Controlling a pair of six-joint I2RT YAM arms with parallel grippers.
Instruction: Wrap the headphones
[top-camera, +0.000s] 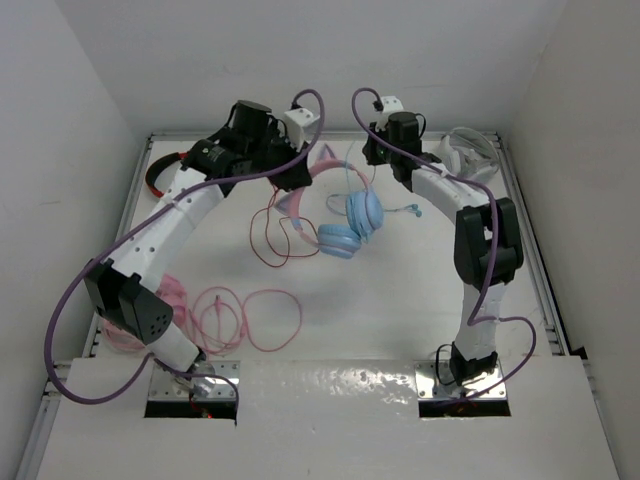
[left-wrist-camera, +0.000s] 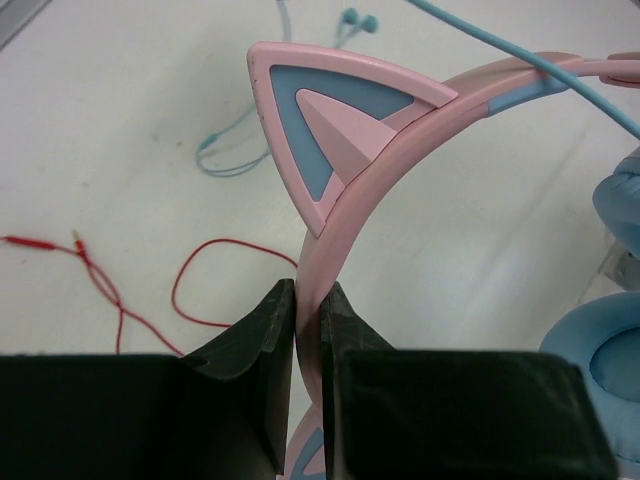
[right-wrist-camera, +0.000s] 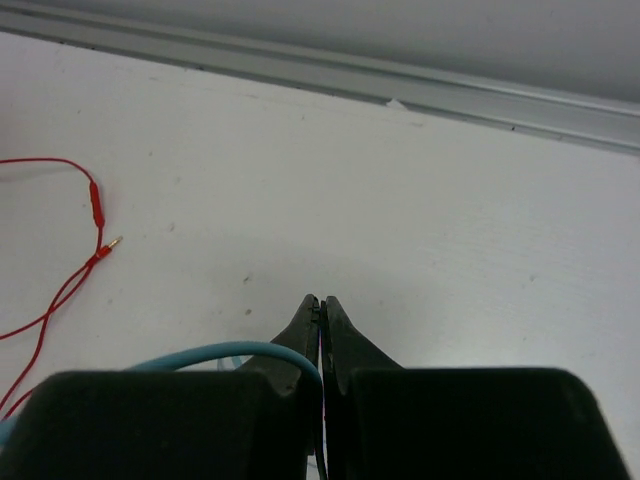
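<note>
While your left pincer (left-wrist-camera: 310, 300) clamps the headphones (left-wrist-camera: 400, 130) by the pink headband (left-wrist-camera: 325, 250), just beyond its tips a cat ear (left-wrist-camera: 300, 120), steadying them, your right pincer (right-wrist-camera: 320, 305) pinches their blue cable (right-wrist-camera: 225, 350) above the counter (right-wrist-camera: 420, 200), presumably ready for winding.

White walls (top-camera: 330, 60) enclose a white table (top-camera: 400, 300), edged by seemingly metal rail (right-wrist-camera: 450, 85).

a robotics lab cell: white walls (top-camera: 62, 150) box in a rail-edged table (top-camera: 400, 300).
</note>
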